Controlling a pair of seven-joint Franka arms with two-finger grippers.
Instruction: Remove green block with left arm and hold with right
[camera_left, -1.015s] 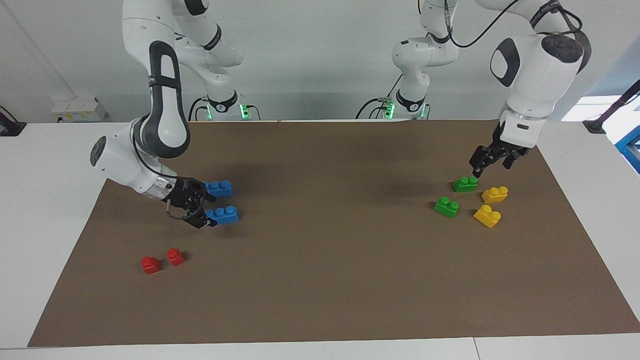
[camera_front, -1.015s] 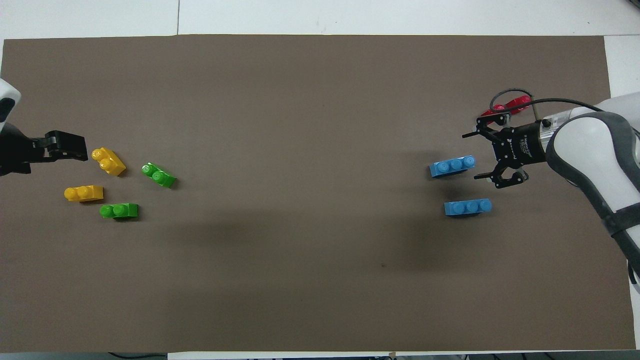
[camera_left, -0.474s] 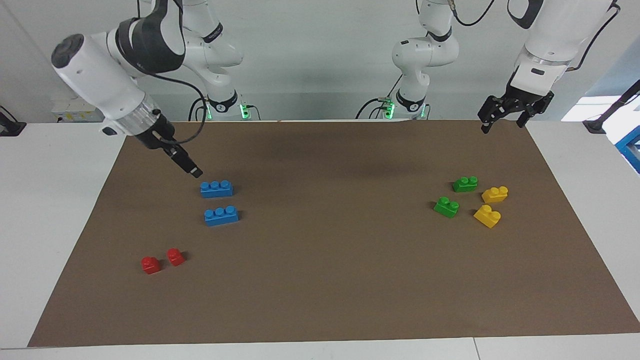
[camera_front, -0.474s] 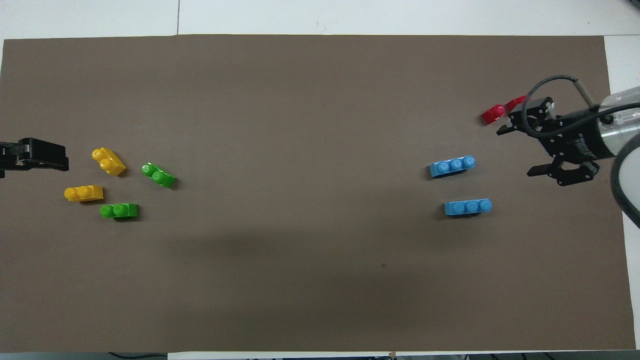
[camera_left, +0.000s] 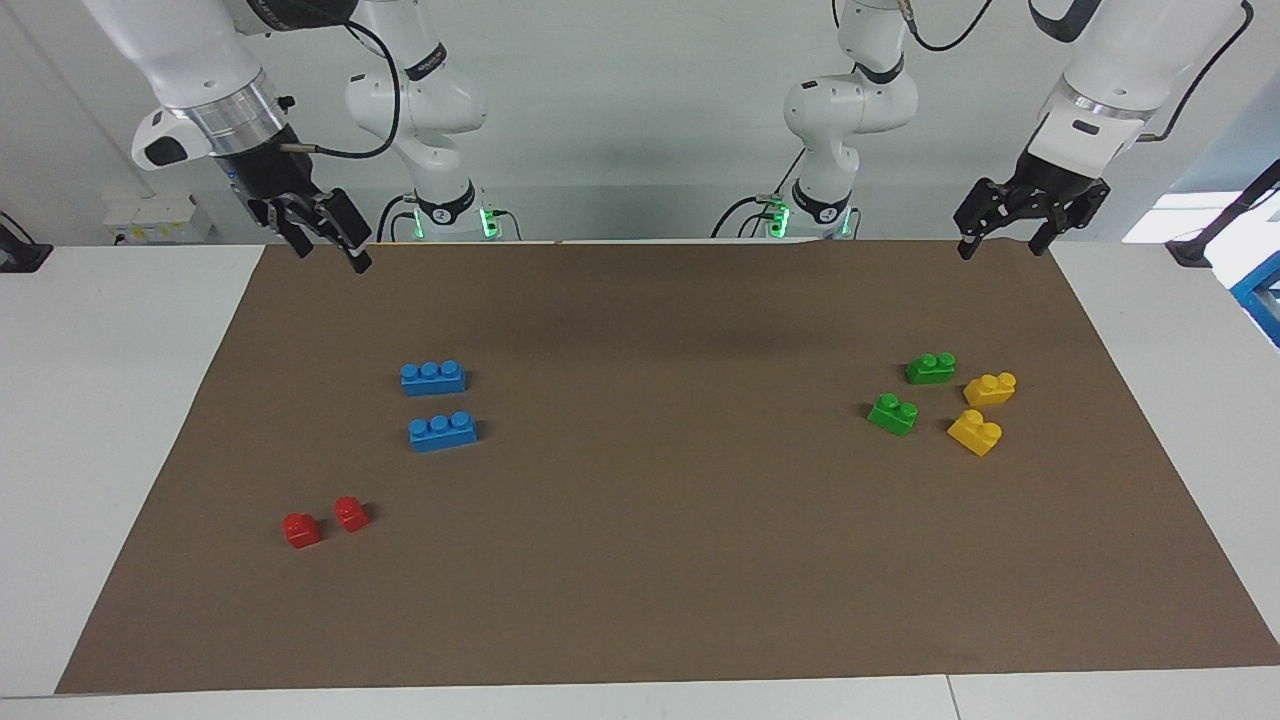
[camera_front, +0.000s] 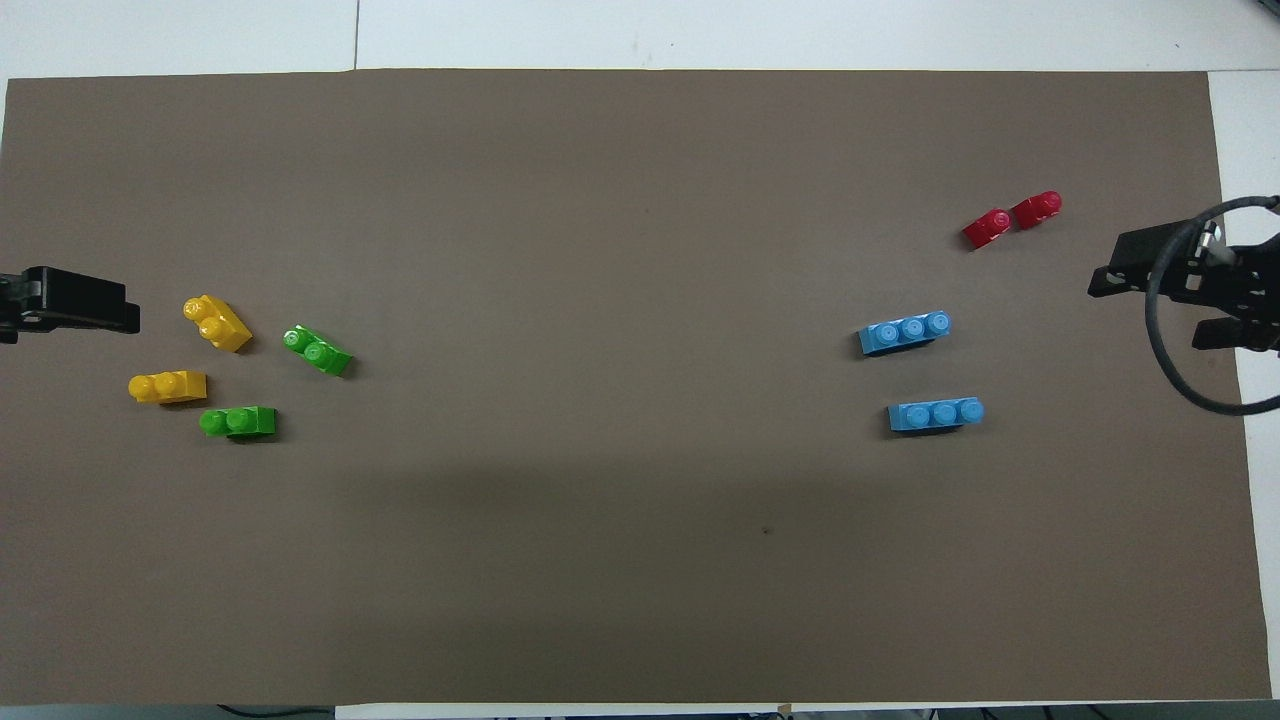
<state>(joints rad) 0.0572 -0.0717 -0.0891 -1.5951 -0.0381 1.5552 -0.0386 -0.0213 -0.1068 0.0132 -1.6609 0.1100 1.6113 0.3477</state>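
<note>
Nothing of the task done yet, by the look of it: both small bright green two-stud plastic bricks lying loose on the brown paper mat (camera_left: 640, 600) covering the white tabletop (camera_left: 100, 400), toward the left arm's end. Nearer green block (camera_left: 930, 368) just beside a small yellow two-stud plastic brick (camera_left: 990, 388); second green block (camera_left: 893, 413) a little farther from the robots, near the other yellow brick (camera_left: 975, 432). No brick stacked on another, none in a grasp. Still to do, presumably: pick out a green block, seat it, steady with the right gripper, pull free with the left.

Left arm's black two-finger gripper (camera_left: 1003, 240) raised over the mat's edge at the robots' side, fingers spread apart, empty. Right arm's black two-finger gripper (camera_left: 325, 240) raised over the mat's corner at its own end, empty; fingers spread apart. Two blue three-stud plastic bricks (camera_left: 433, 377) and two small red single-stud plastic bricks (camera_left: 301, 529) untouched toward the right arm's end.

Against a second ago: left gripper then already well above the table, now lifted a little higher. Right gripper then down at the blue bricks, now swung up and back toward its base. Every brick in the same spot.
</note>
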